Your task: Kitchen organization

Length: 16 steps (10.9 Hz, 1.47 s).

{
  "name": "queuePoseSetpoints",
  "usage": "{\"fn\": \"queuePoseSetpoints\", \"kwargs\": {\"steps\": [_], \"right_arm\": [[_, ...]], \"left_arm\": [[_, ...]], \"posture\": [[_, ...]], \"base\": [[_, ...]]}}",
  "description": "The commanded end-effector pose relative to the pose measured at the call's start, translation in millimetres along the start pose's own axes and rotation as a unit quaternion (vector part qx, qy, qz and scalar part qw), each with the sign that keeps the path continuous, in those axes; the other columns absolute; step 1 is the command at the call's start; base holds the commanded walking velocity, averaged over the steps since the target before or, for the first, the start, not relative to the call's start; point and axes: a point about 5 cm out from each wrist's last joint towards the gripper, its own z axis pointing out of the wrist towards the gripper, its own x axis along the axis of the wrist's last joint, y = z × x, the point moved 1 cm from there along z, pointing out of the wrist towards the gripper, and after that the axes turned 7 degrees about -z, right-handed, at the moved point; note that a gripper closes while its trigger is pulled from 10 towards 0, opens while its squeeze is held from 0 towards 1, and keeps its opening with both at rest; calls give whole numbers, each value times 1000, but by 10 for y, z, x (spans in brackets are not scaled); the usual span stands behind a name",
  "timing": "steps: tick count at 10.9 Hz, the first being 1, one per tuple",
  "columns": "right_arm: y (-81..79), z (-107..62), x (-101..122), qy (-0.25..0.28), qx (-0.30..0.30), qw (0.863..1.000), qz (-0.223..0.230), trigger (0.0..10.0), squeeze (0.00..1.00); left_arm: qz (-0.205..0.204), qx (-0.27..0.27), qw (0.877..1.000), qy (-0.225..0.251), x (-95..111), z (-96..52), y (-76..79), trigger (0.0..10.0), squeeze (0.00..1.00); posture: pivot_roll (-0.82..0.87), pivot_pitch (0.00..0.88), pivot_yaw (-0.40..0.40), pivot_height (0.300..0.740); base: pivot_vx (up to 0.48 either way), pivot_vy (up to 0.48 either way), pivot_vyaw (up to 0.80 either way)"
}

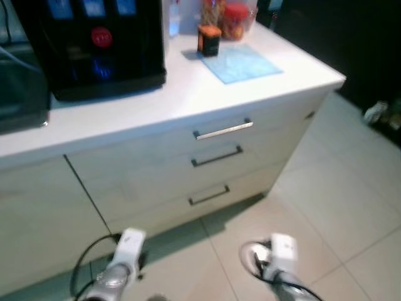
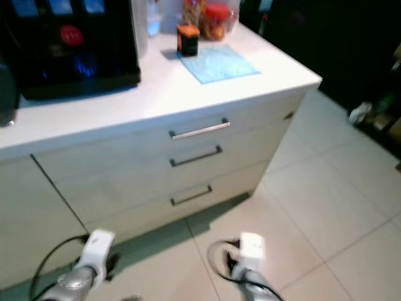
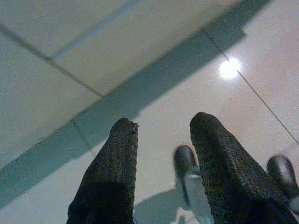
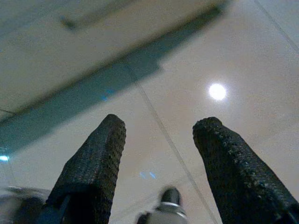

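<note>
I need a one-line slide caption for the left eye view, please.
Both arms hang low before a white counter with three drawers, a black machine and a blue cloth on top.

A white counter [image 1: 188,94] is seen over cream drawers [image 1: 213,169]. A black machine [image 1: 94,44] bears a red button [image 1: 101,37]; a pale blue cloth [image 1: 241,63] lies nearby. The floor [image 1: 351,207] is tiled beige.

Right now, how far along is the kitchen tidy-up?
Nothing looks done yet. The orange jar and blue cloth sit on the white counter, and all three drawers are closed. Nothing is in hand: the left gripper and right gripper hang open over the floor. Sorting the countertop remains.
</note>
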Motion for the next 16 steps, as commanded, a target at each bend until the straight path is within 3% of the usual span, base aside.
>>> {"fn": "queuePoseSetpoints", "kwargs": {"steps": [1,16], "right_arm": [[111,-20,-32,-6,-13,1000,-3,10000,0],[85,-18,-39,-9,-5,1000,-12,10000,0]], "left_arm": [[-4,-4,1000,2,9,8,51,10000,0],[-7,-2,1000,6,15,7,48,10000,0]], "posture": [[-61,9,-35,719],[-53,9,-43,719]], "base": [[0,0,800],[0,0,800]]}}
